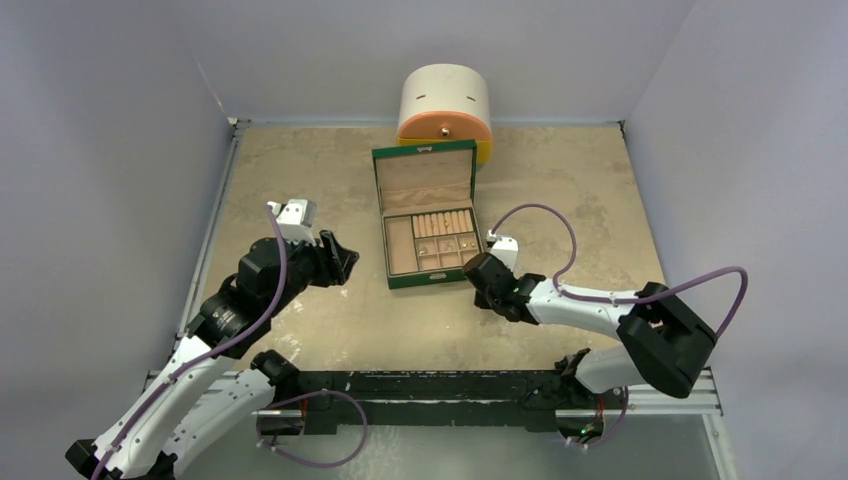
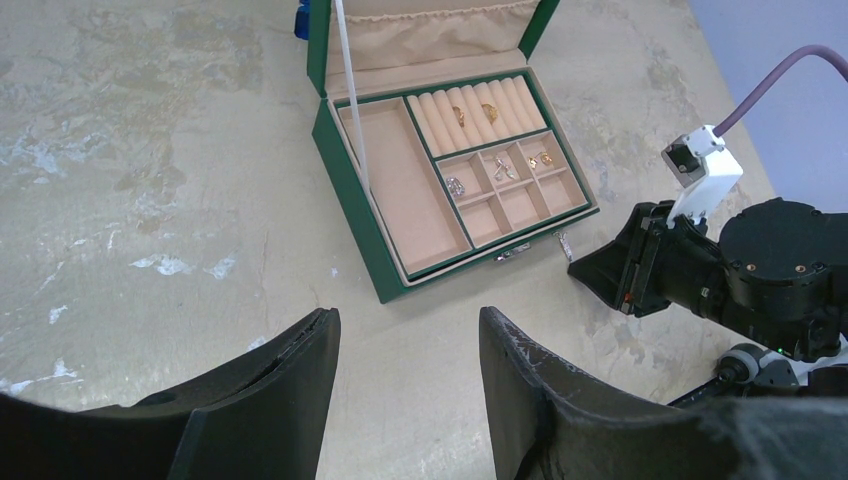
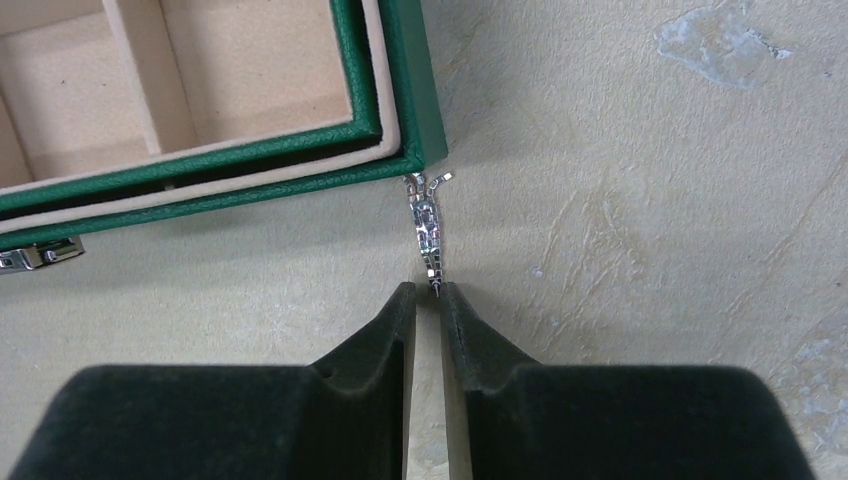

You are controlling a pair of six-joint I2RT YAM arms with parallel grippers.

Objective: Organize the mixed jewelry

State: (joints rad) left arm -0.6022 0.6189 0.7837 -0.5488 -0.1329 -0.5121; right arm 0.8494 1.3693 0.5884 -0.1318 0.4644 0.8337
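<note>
Nearest me, over the mottled beige stone-look tabletop, the left tool hangs above a bare patch to the left of the box. Its 2 dark fingers are spread wide, with nothing between them.

The right tool is down low by the box's near right corner. Its padded fingers are drawn almost together, leaving only a thin slit. A slim silvery link piece lies on the tabletop right there. Its near end sits at the mouth of that slit and its far end touches the corner of the box. Whether the fingers actually pinch it, I cannot tell.

Beyond that sits the open green jewellery box with tan lining, its lid standing up at the back. In its right half, 3 small square compartments in a row each hold a piece:
- a clear sparkly bit
- a silvery bit
- a small gold bit

Behind those, 2 gold rings are tucked into the ring rolls.

Farthest off, just behind the lid, stands a cream round case with an orange base.
</note>
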